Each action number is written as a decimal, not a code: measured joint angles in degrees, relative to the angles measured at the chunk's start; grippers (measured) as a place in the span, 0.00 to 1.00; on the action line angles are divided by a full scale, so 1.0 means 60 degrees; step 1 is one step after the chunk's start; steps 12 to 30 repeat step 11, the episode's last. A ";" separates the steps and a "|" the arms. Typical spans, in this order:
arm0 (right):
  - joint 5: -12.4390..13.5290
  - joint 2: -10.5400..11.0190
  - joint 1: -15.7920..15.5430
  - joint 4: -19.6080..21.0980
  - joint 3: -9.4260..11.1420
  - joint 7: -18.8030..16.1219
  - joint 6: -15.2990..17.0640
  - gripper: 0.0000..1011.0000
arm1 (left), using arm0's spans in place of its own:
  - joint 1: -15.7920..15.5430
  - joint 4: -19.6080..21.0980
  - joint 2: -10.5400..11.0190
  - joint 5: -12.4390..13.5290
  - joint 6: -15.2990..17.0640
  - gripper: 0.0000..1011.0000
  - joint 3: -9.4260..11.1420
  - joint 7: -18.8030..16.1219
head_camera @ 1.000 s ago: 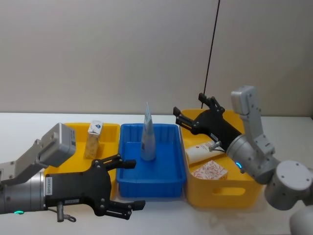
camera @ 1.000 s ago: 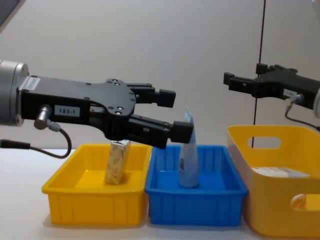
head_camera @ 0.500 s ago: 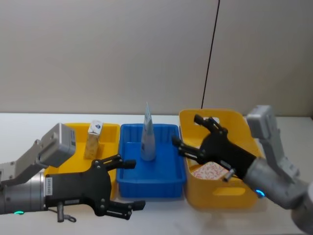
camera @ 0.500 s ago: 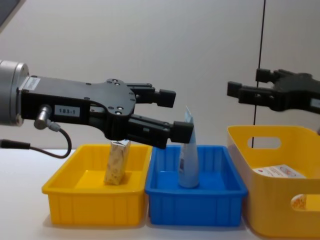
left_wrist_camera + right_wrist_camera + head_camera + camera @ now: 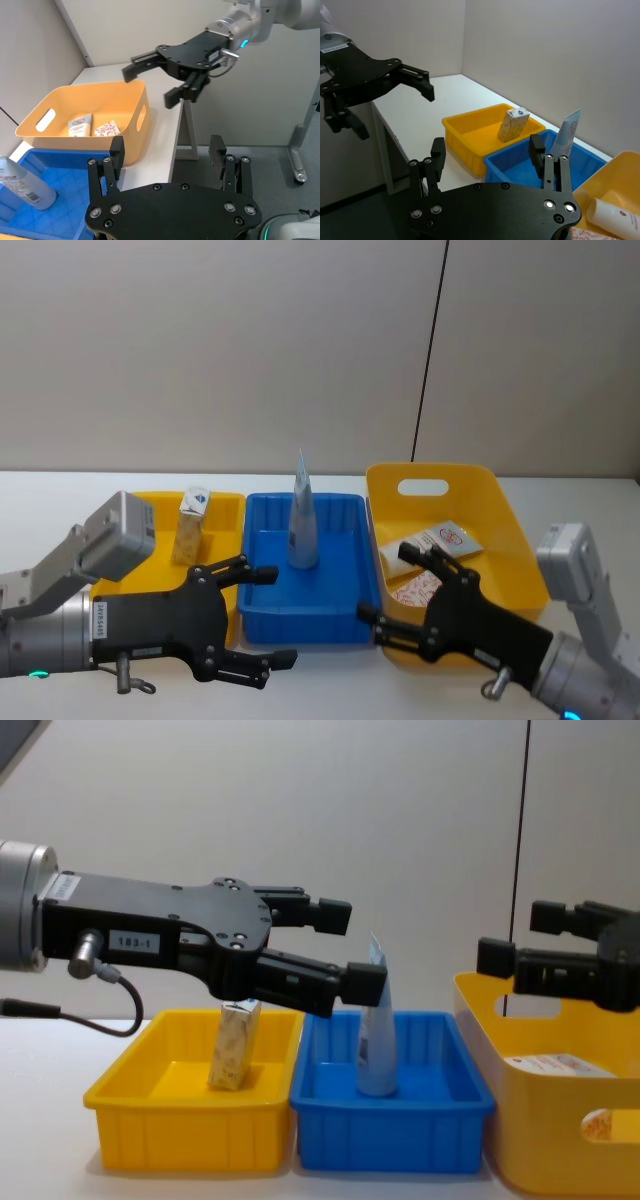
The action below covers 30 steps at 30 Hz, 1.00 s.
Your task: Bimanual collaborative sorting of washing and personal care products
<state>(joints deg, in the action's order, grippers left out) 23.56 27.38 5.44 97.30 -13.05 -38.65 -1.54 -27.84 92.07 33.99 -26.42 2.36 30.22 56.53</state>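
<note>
Right claw (image 5: 397, 592) withdrawn from bin, open; pouch (image 5: 303, 515) beyond, apart

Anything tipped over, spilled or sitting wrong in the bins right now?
Nothing stands out. The carton stands in the left yellow bin, leaning slightly. The pouch is upright in the blue bin. A tube and a printed carton lie flat in the right yellow bin. No spills.

Plain grey wall (image 5: 220, 350); white table (image 5: 60, 490); grey floor (image 5: 280, 150).
</note>
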 joint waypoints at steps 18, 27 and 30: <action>-0.0186 0.0062 -0.1092 0.0957 0.0174 0.0869 -0.0028 0.99 | 0.0000 0.0000 0.0000 0.0000 -0.0001 0.99 0.0000 -0.0001; -0.0186 0.0062 -0.1092 0.0957 0.0174 0.0869 -0.0028 0.99 | 0.0000 0.0000 0.0000 0.0000 -0.0001 0.99 0.0000 -0.0001; -0.0186 0.0062 -0.1092 0.0957 0.0174 0.0869 -0.0028 0.99 | 0.0000 0.0000 0.0000 0.0000 -0.0001 0.99 0.0000 -0.0001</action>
